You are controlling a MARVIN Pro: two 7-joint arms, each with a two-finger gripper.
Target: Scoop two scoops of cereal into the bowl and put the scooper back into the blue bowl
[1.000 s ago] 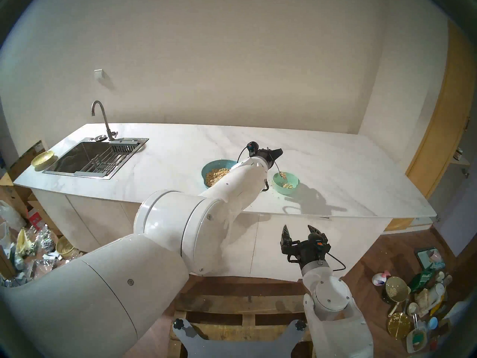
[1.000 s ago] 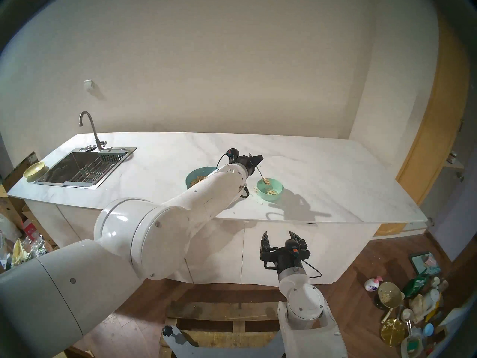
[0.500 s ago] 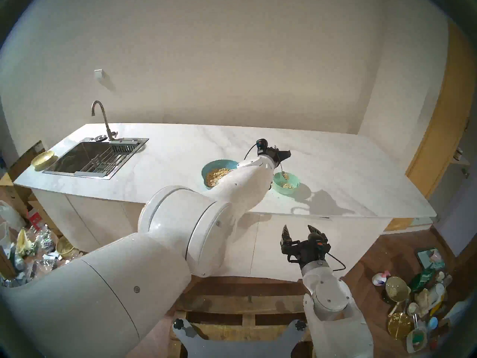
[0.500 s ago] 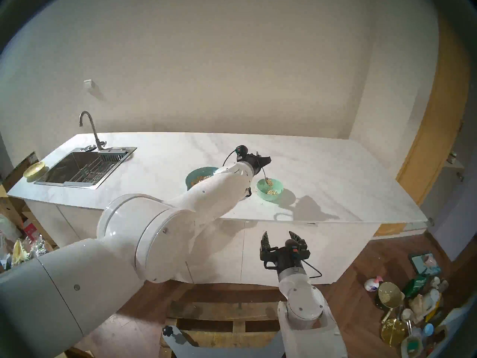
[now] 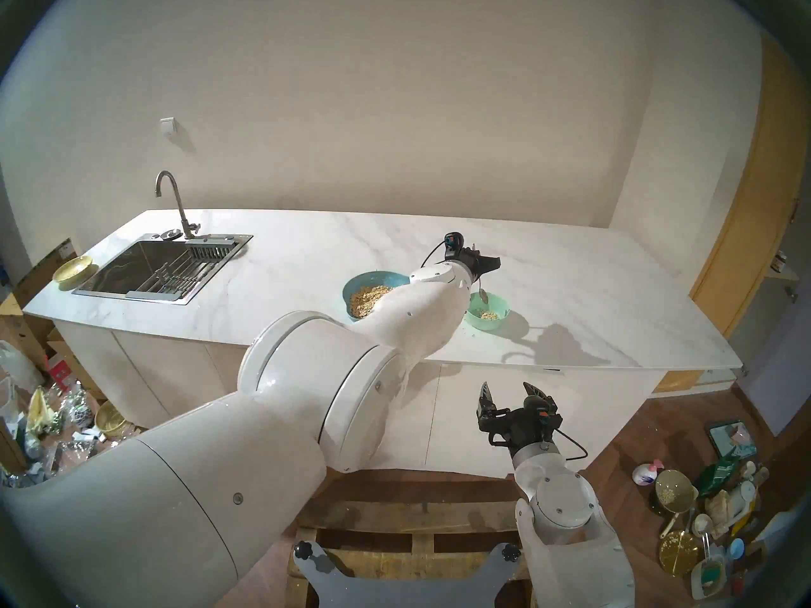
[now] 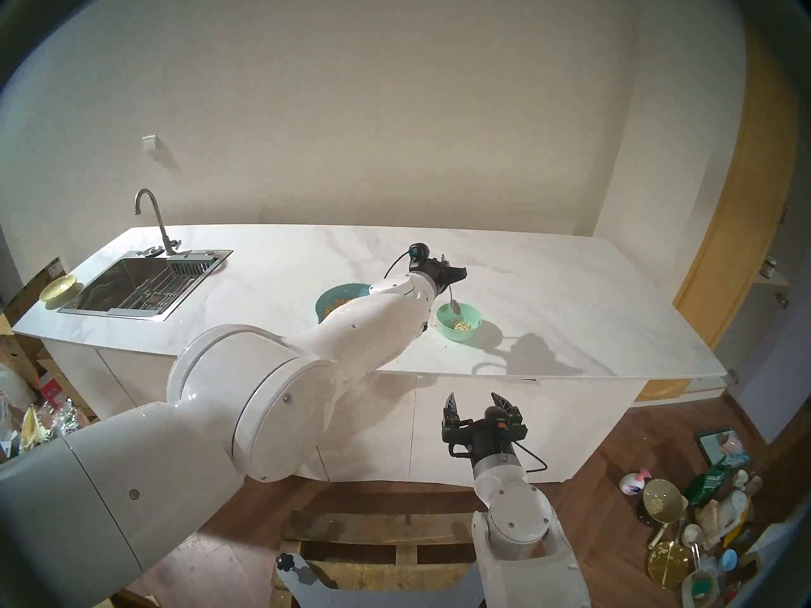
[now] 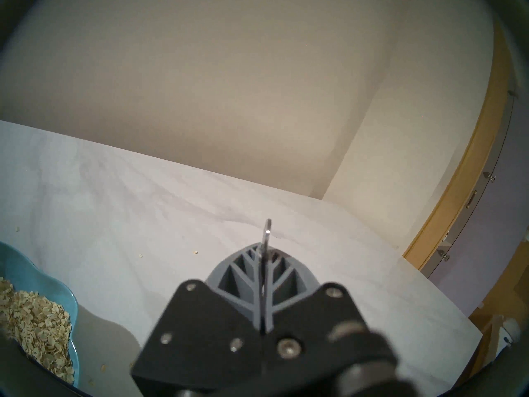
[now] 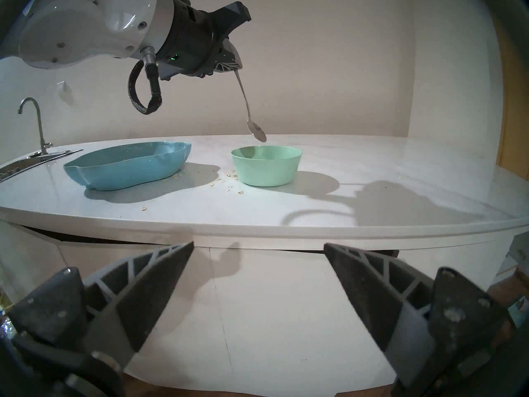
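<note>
My left gripper [image 5: 490,262] is shut on the handle of the silver scooper [image 5: 482,293], which hangs head down over the small mint-green bowl [image 5: 500,321]. The scooper's head [image 8: 256,132] is bare and sits just above the bowl's rim [image 8: 266,152]. A little cereal [image 5: 488,315] lies in that bowl. The large blue scalloped bowl [image 5: 380,278] stands to its left with a heap of cereal [image 5: 367,299]; my left forearm covers its right part. The handle's tip [image 7: 267,230] pokes out between the shut fingers. My right gripper [image 5: 509,394] is open and empty below the counter's front edge.
Loose flakes [image 8: 233,181] lie on the white counter [image 5: 570,287] between the two bowls. A sink [image 5: 153,269] with a tap [image 5: 171,199] is at the far left, a yellow-green dish [image 5: 72,269] beside it. Clutter [image 5: 702,519] lies on the floor at the right.
My left gripper moved right and rolled, tipping the scooper. The cereal that was on the scooper is gone from it. The right arm has not moved.
</note>
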